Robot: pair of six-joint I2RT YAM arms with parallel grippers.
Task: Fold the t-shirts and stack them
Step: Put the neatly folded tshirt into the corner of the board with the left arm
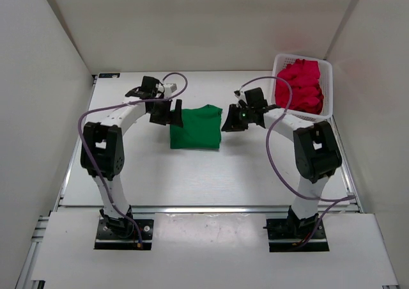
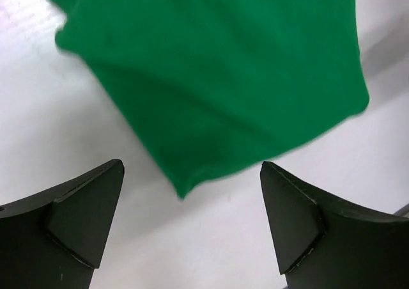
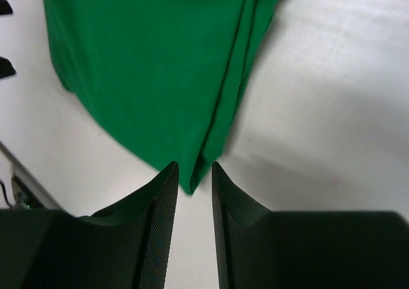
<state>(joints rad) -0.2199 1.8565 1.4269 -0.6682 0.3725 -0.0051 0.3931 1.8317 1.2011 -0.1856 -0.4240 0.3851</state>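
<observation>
A green shirt (image 1: pixel 195 128) lies folded into a neat rectangle mid-worktop (image 1: pixel 192 174), between the two arms. The left jaws stand wide open just beside its left edge, holding nothing. The right jaws are parted only narrowly at its right corner; bare worktop shows between them, so they seem to grip nothing. Red shirts (image 1: pixel 303 84) sit bunched in a white basket (image 1: pixel 329 84) at the far right. The green fold looks finished. Next, the left arm likely must grip the green shirt by its left edge.
</observation>
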